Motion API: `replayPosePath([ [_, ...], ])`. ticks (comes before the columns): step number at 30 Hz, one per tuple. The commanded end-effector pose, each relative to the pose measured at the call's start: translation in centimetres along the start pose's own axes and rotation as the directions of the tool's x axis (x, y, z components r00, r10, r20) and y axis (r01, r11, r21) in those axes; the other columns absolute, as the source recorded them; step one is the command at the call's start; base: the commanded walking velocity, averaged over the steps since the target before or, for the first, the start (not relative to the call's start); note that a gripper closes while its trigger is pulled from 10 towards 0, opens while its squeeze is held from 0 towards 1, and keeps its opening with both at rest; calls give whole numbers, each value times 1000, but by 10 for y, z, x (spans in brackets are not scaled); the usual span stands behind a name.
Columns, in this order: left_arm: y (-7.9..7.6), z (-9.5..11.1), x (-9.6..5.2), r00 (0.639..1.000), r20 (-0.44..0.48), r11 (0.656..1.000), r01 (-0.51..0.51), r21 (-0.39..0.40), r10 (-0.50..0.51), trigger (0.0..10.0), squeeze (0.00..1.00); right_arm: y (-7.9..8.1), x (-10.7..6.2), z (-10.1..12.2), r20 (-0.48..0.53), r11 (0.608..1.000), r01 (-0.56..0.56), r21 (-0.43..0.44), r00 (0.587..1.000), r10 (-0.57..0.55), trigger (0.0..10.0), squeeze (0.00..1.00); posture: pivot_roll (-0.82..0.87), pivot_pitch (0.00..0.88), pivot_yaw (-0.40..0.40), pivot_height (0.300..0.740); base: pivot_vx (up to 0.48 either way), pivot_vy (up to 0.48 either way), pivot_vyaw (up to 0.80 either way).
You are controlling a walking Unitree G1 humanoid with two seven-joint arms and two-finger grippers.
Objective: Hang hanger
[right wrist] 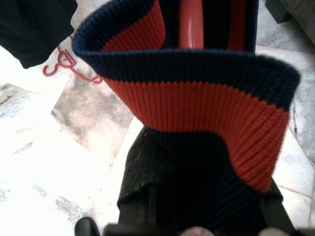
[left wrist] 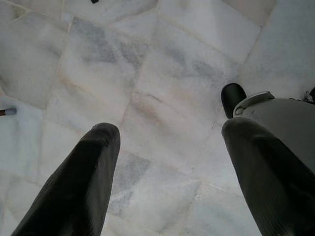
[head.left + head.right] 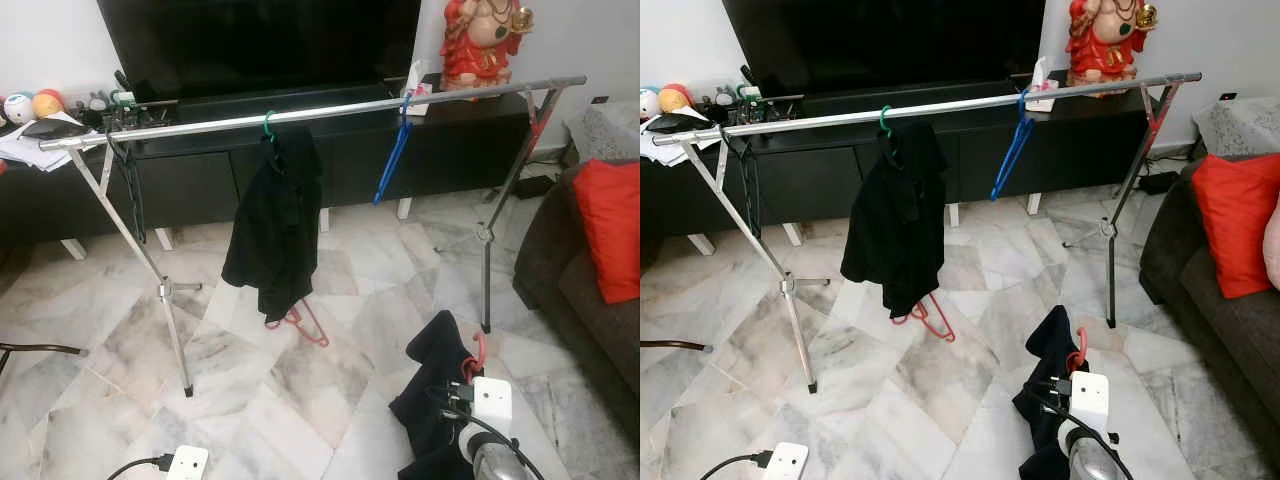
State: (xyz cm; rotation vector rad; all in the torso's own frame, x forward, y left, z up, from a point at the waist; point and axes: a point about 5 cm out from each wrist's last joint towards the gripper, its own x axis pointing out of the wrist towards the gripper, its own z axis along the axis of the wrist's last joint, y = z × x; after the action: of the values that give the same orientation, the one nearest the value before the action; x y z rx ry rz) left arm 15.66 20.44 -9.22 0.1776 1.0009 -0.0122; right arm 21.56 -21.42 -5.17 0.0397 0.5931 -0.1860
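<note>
A silver clothes rail [image 3: 330, 108] on folding legs spans the room. On it hang a black garment [image 3: 275, 225] on a green hanger [image 3: 268, 125] and a bare blue hanger [image 3: 393, 160]. A red hanger [image 3: 305, 322] lies on the floor under the black garment. Low at the front right, my right gripper [image 3: 470, 385] is shut on a red hanger [image 1: 191, 22] that carries a navy knit garment with red lining [image 1: 197, 98]; the cloth hides its fingers. My left gripper [image 2: 172, 167] is open over bare marble floor, both fingers [image 2: 78, 182] apart.
A black TV console [image 3: 200, 170] with a TV stands behind the rail, with a red statue [image 3: 485, 40] on its right end. A dark sofa with a red cushion [image 3: 610, 230] is at the right. The white camera housing on my left arm shows front left.
</note>
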Motion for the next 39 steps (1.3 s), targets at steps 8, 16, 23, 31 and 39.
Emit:
replayPosePath([
  [8,4,0,0,1000,0,1000,-5,-6,5,10000,0,-4,3,11,44,999,25,27,999,-27,10000,0,-22,0,49,740,0,0,0],
  [16,6,0,0,1000,-4,1000,-10,-1,10,10000,0,-4,4,11,37,999,21,36,999,-23,10000,0,-21,0,52,740,-215,0,-177],
  [23,5,2,0,1000,4,1000,-6,0,6,10000,0,-3,3,10,30,1000,22,21,999,-23,10000,0,-20,0,52,740,-261,0,-584],
  [31,5,2,0,1000,8,1000,-5,-1,5,10000,0,-6,3,10,32,999,43,23,999,-43,10000,0,-17,0,53,740,-280,0,0],
  [39,6,4,0,1000,14,1000,-6,-2,6,10000,0,-6,4,9,20,999,43,20,999,-43,10000,0,-16,0,53,740,-285,0,-456],
])
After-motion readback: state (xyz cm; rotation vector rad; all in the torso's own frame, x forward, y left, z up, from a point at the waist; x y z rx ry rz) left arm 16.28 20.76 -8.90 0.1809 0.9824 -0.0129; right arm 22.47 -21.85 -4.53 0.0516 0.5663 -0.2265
